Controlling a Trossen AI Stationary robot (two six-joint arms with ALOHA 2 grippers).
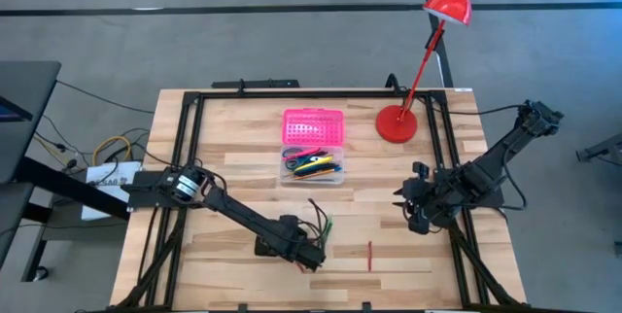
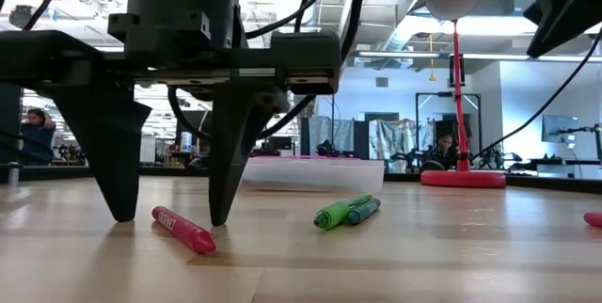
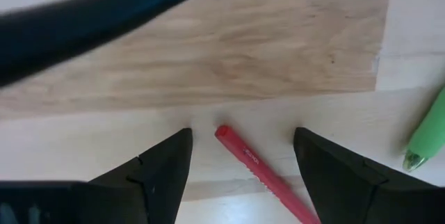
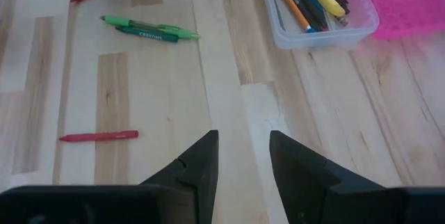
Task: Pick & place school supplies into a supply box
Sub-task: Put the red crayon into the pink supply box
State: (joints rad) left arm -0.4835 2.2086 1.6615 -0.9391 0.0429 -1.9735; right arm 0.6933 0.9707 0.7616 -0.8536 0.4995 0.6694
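Note:
My left gripper (image 2: 169, 218) points straight down near the table's front edge, open. Its two fingertips stand just above the wood on either side of a red crayon (image 3: 259, 174) that lies flat on the table. I see no touch between them. Beside them, a green marker (image 2: 336, 214) and a teal crayon (image 2: 363, 210) lie side by side. The supply box (image 1: 313, 165) is a clear base holding several pens, with its pink lid (image 1: 313, 125) laid open behind it. My right gripper (image 4: 243, 135) hovers open over bare wood at the right.
A second red crayon (image 4: 97, 137) lies alone near the front edge, between the two arms. A red desk lamp stands on its round base (image 1: 397, 123) to the right of the box. A black frame (image 1: 194, 99) borders the table.

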